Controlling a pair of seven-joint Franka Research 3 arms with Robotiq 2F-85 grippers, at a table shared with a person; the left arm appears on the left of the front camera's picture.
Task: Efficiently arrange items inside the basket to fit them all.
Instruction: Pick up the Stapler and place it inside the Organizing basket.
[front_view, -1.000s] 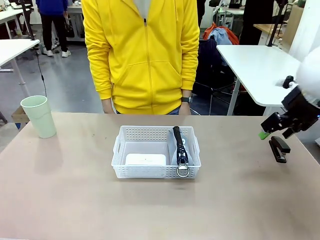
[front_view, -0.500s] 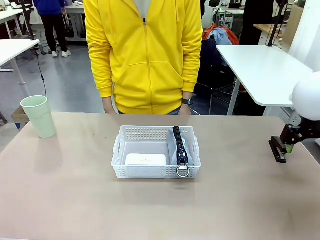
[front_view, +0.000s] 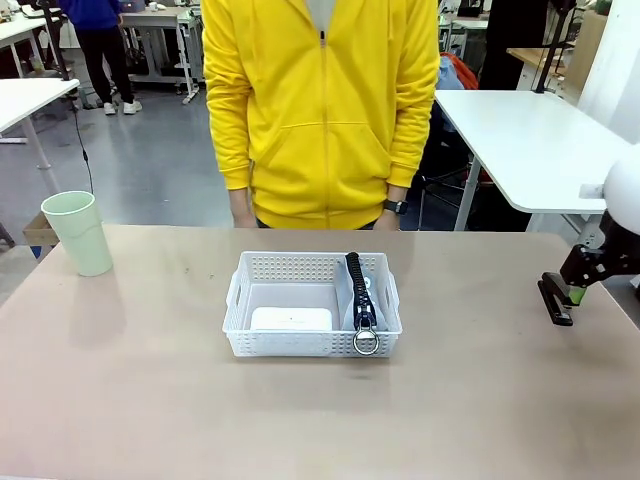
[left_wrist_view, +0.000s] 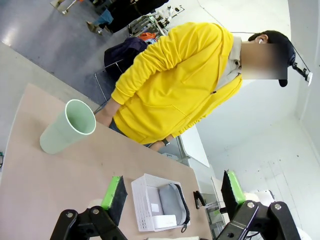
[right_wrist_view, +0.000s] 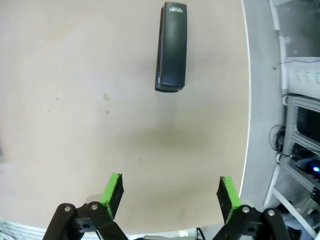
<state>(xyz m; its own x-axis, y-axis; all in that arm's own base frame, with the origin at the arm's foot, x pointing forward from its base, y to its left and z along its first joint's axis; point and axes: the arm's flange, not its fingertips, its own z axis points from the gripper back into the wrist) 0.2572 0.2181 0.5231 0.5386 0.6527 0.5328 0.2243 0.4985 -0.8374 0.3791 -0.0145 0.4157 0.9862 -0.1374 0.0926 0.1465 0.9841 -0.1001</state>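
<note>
Front, basket (front_view: 300, 343): centre of frame; shallow white perforated plastic, rolled rim. We judge it about half packed.
Front, white box (front_view: 291, 319): lower left of the basket, lying flat; smooth, rounded corners. Flat keeps it low.
Front, grey pouch (front_view: 360, 303): right part of the basket, stood on edge, black zipper up, metal ring hanging over the front wall. We read the edge-on pose as saving floor space.
Front, green cup (front_view: 77, 232): left edge, upright on the table (front_view: 150, 400), well apart from the basket.
Front, stapler (front_view: 556, 300): right edge, black, flat on the table. The right gripper (front_view: 577, 292) is raised near it, not touching it.
Left wrist, left gripper (left_wrist_view: 173, 189): jaws spread, nothing between them, held high. The green cup (left_wrist_view: 67, 127) is at upper left, the basket (left_wrist_view: 142, 200) at bottom centre.
Right wrist, right gripper (right_wrist_view: 170, 192): spread and empty. The stapler (right_wrist_view: 171, 47) is at top centre, a slim matte bar lined up between the fingers. We judge a descent and a pinch across its narrow sides come next.
</note>
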